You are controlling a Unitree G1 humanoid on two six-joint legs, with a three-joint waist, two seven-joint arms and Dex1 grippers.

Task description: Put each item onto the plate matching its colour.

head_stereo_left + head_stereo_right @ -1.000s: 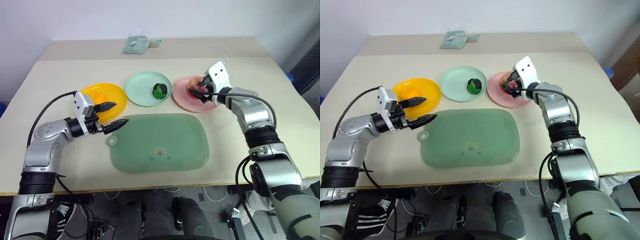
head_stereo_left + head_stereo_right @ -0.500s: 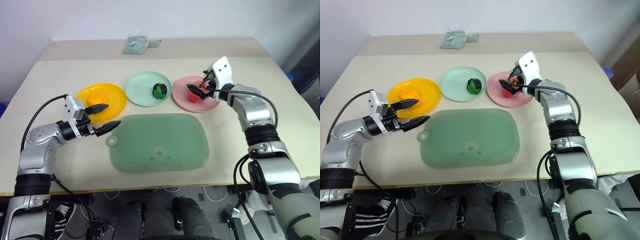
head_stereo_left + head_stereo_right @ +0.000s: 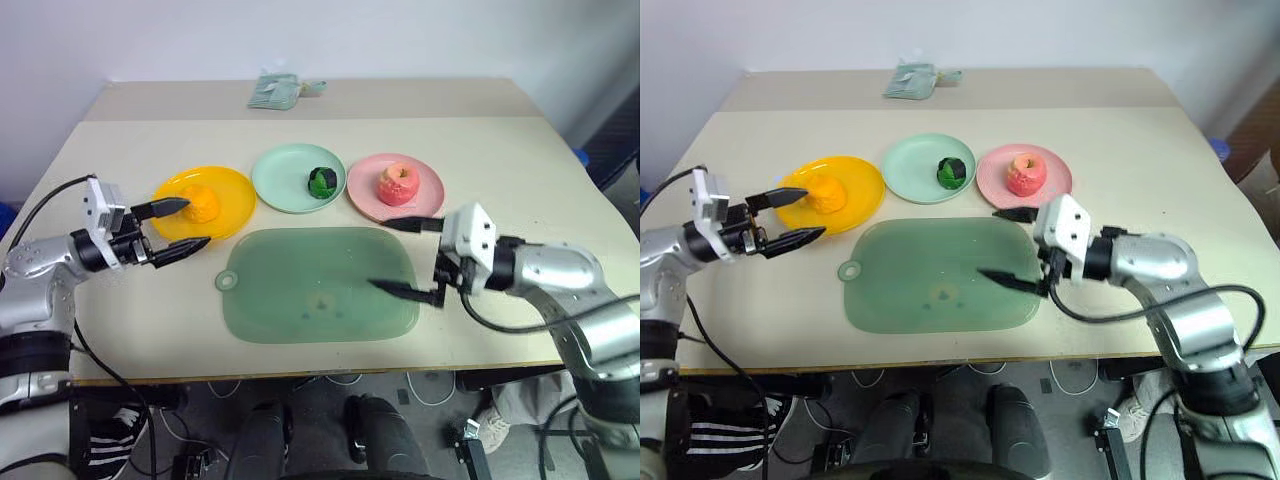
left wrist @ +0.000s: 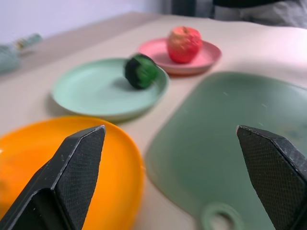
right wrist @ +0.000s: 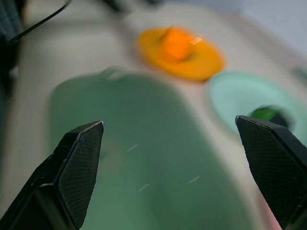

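Observation:
The round orange fruit (image 3: 200,203) lies on the yellow-orange plate (image 3: 232,190). On the mint green plate (image 3: 285,180) sits the dark green-and-black lump (image 3: 321,182), and the red-pink apple (image 3: 397,184) stands upright on the pink plate (image 3: 432,190). My left gripper (image 3: 195,222) is open just left of the yellow-orange plate, holding nothing. My right gripper (image 3: 380,253) hovers open and empty over the right part of the green mat, nearer to me than the pink plate. The left wrist view shows the apple (image 4: 183,44) and the lump (image 4: 141,71) on their plates.
A large green mat (image 3: 320,285) lies in the middle of the table in front of the plates. A folded pale green cloth (image 3: 278,90) lies near the far edge. Bare tabletop runs along both sides.
My right gripper opened off the apple, left it on the pink plate and drew back toward me over the mat. My left gripper slid left, away from the mat.

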